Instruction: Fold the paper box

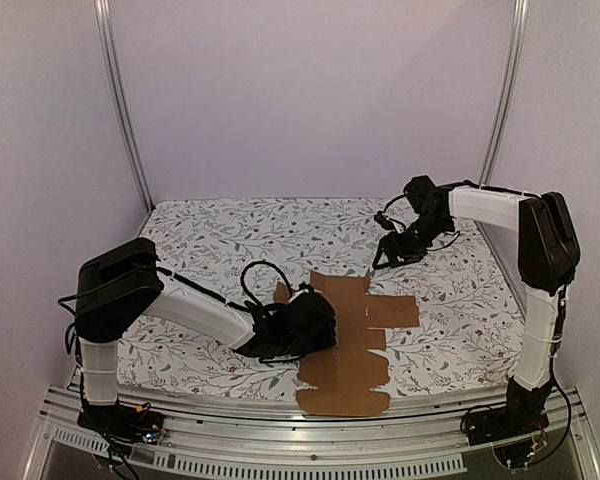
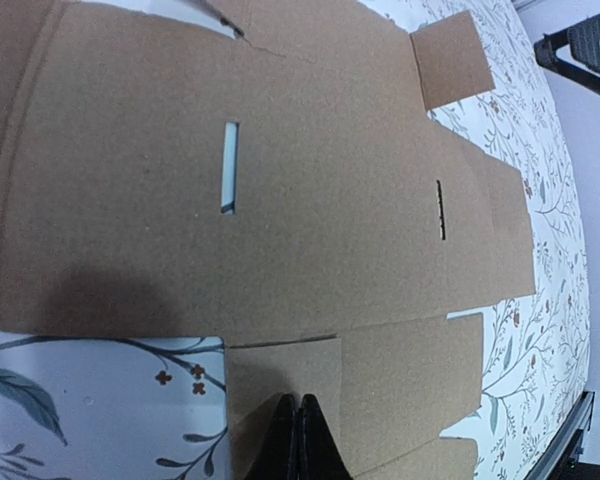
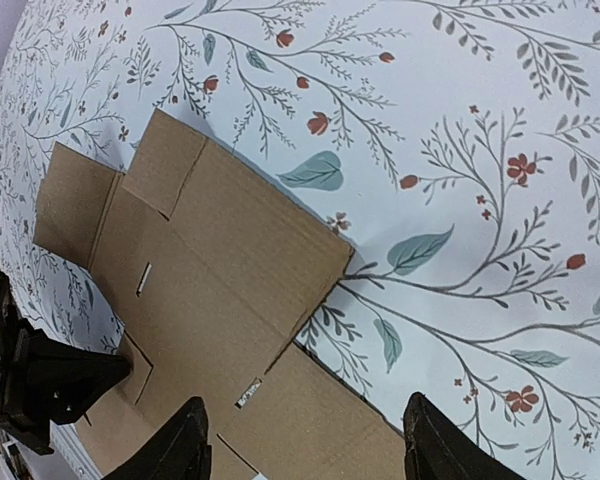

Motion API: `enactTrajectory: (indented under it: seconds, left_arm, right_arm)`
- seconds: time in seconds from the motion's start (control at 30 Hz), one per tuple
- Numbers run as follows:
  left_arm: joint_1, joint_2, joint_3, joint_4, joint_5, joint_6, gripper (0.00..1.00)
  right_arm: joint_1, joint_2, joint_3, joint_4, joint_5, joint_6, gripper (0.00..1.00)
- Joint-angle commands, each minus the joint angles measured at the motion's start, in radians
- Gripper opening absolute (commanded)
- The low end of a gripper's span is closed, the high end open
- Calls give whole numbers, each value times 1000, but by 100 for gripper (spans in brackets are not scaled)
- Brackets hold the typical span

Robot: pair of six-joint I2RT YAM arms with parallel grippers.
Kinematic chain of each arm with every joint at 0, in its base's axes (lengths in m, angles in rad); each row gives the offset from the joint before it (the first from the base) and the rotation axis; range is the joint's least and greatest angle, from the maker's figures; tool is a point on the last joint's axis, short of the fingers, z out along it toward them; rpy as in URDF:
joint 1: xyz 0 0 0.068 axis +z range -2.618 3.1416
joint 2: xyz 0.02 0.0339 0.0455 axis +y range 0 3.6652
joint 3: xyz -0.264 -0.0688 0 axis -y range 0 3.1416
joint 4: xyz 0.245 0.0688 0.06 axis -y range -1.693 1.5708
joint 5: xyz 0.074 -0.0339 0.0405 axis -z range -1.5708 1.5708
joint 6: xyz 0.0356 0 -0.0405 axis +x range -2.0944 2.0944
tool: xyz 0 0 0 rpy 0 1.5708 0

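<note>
Floral cloth covers the worktop [image 1: 210, 230], with plain pale walls [image 1: 310, 100] behind it. Starting at the left end effector [image 2: 298, 445], its jaws are pressed fully together and grip nothing. The tips sit over a side flap [image 2: 280, 370] on the left edge of the paper box [image 1: 345, 340]; whether they press on the cardboard or hover just above it cannot be told. From there the box spreads out to the right, lying mostly flat and unfolded, all panels down on the cloth except a small flap standing up at the far right corner. Its long axis runs near to far, with the near end reaching the worktop's near edge and short flaps sticking out left and right. The right end effector [image 1: 390, 250] hangs in the air with its jaws spread wide and empty. It is beyond the far right corner of the box, clear of the cardboard, so the box lies near and to the left of it. The left arm is plainly the nearer of the two, already at the sheet. By my judgement no fold has been made yet, and raising the first panel calls for the right arm to come in toward the near left while the left pins the sheet.
</note>
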Motion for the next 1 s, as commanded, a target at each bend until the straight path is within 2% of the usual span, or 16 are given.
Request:
enactTrajectory:
  seconds: [0.0, 0.1, 0.23, 0.43, 0.57, 0.67, 0.77, 0.87, 0.97]
  left_arm:
    - [-16, 75, -55, -228, 22, 24, 0]
    - [-19, 67, -55, -228, 11, 32, 0]
    - [-21, 65, -51, -230, 5, 40, 0]
    - [-31, 63, -37, -239, -13, 61, 0]
    - [-44, 34, -30, -222, -33, 124, 0]
    - [-51, -57, -37, -226, -59, 197, 0]
    - [-52, -227, -48, -246, -85, 330, 9]
    - [-50, -407, -12, -327, -83, 506, 27]
    - [-33, -535, 83, -501, -101, 659, 45]
  right_arm:
    - [49, 95, 70, -21, 4, 21, 65]
    - [65, 128, 89, -28, 3, 32, 64]
    - [70, 163, 116, -29, -3, 67, 54]
    - [72, 203, 147, -33, 7, 92, 33]
    - [75, 228, 156, -35, 8, 109, 7]
    - [77, 231, 157, -37, 1, 118, 0]
    - [79, 207, 160, -39, 6, 108, 0]
    - [83, 164, 166, -39, -1, 86, 0]
    - [101, 108, 160, -40, -14, 47, 0]
